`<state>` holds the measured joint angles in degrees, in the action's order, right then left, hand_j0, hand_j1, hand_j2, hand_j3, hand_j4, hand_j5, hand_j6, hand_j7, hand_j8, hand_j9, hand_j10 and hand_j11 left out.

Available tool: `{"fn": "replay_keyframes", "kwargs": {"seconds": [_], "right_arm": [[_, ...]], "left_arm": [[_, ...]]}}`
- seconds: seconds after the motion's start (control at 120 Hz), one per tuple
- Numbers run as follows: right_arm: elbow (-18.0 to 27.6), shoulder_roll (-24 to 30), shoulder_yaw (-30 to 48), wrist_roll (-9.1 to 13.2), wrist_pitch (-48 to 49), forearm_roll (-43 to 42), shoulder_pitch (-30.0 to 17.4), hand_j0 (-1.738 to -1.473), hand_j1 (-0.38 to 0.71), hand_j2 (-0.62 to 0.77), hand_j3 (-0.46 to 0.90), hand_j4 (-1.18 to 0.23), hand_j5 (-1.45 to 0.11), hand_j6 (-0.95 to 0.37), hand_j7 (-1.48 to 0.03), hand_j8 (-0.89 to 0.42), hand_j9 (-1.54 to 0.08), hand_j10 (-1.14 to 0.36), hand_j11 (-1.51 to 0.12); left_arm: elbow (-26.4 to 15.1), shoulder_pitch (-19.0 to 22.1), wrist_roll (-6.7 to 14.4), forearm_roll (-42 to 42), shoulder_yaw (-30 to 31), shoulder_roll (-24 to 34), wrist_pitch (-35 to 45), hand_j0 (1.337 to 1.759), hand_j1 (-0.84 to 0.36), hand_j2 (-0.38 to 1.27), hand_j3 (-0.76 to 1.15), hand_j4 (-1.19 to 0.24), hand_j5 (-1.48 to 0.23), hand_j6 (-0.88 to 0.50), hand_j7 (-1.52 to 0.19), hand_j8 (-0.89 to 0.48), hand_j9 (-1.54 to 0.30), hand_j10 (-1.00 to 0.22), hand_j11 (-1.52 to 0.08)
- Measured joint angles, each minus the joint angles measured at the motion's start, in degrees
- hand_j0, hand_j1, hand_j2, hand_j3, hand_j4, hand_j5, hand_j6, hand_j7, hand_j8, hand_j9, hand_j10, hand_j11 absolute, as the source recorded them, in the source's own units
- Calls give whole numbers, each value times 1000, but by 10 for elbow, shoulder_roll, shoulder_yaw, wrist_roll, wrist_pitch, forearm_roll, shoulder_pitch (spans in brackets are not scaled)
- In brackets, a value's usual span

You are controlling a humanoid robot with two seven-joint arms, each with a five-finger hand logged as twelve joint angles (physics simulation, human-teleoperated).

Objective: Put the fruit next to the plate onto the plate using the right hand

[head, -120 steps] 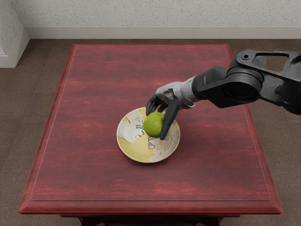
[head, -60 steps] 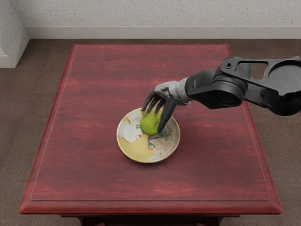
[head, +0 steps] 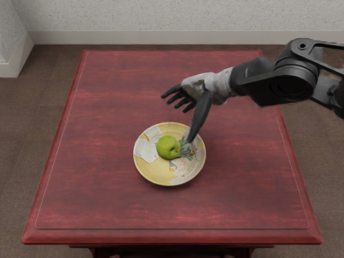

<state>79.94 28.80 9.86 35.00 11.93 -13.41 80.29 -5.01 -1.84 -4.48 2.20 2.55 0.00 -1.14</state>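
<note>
The fruit (head: 168, 147) was round and bright green, with a small dip on top. It sat on the plate (head: 155, 173), a little toward the plate's back edge, and nothing held it. The plate was yellow with white and blue patches, and the fruit hid part of that pattern. The plate lay near the middle of the red table (head: 97, 134), a bit closer to the front edge. The right hand (head: 191, 95) hung above and behind the plate, fingers spread wide and empty. One long finger pointed down at the plate; whether it touched was hard to tell. The arm was cut off by the picture's right edge.
</note>
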Motion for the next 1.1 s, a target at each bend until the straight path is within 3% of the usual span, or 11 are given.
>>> {"fn": "replay_keyframes", "kwargs": {"seconds": [0.258, 0.45, 0.683, 1.1], "right_arm": [[2, 168, 58, 0, 196, 227, -48, -1658, -284, -7, 0, -58, -78, -55, -76, -54, -77, -58, -77], [-17, 255, 105, 0, 225, 295, -161, -1658, -296, -7, 0, -45, -60, -44, -60, -44, -60, -45, -60], [-63, 278, 134, 0, 231, 365, -246, -1658, -302, -7, 0, -38, -52, -37, -52, -37, -52, -38, -52], [-68, 279, 138, 0, 231, 385, -266, -1658, -305, -8, 0, -33, -47, -32, -48, -33, -47, -34, -48]], "left_arm": [[0, 0, 0, 0, 0, 0, 0, 1658, 74, 46, 0, -230, -299, -230, -299, -230, -299, -230, -299], [0, 0, 0, 0, 0, 0, 0, 1658, 73, 46, 0, -230, -299, -230, -299, -230, -299, -230, -299], [0, 0, 0, 0, 0, 0, 0, 1658, 73, 46, 0, -230, -299, -230, -299, -230, -299, -230, -299], [0, 1, 0, 0, 0, 0, 0, 1658, 73, 47, 0, -230, -299, -230, -299, -230, -299, -230, -299]]}}
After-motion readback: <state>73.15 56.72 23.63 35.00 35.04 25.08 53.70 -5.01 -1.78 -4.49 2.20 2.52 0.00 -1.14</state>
